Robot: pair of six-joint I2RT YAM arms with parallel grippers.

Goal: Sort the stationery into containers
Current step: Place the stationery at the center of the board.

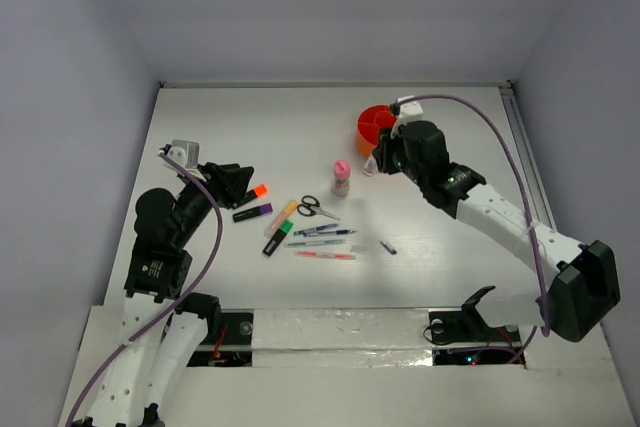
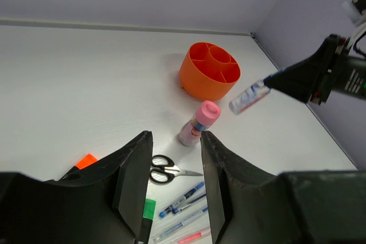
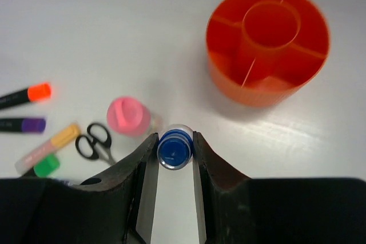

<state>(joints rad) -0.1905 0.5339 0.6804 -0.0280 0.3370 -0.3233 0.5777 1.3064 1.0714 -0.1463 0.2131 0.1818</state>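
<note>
Stationery lies scattered mid-table in the overhead view: four stubby highlighters with an orange end (image 1: pixel 254 192), purple end (image 1: pixel 254 212), yellow end (image 1: pixel 283 214) and green end (image 1: pixel 278 238), black-handled scissors (image 1: pixel 315 209), three blue pens (image 1: pixel 321 235) and a red pen (image 1: pixel 325 255) just below them. A pink tube (image 1: pixel 341 177) stands upright to their right, and the round orange tub (image 1: pixel 377 127) sits farther back, apart from everything. The right gripper (image 1: pixel 377 162) hangs between the tube and the tub with a small bottle (image 1: pixel 369 167) at its tip, while the left gripper (image 1: pixel 244 185) points at the orange-ended highlighter, just beside it. In the left wrist view its two black fingers (image 2: pixel 132 181) stand well apart with nothing between them; scissors and pens show through the gap on the table below. Beyond them, the bottle is held tilted in the air, to the right of the pink tube and in front of the tub, outside its wall. In the right wrist view the jaws are closed snugly on the bottle, its blue cap facing the camera. The tub's dividers and round centre well lie ahead to the right, all compartments bare, with the pink tube and scissors to the left.
</note>
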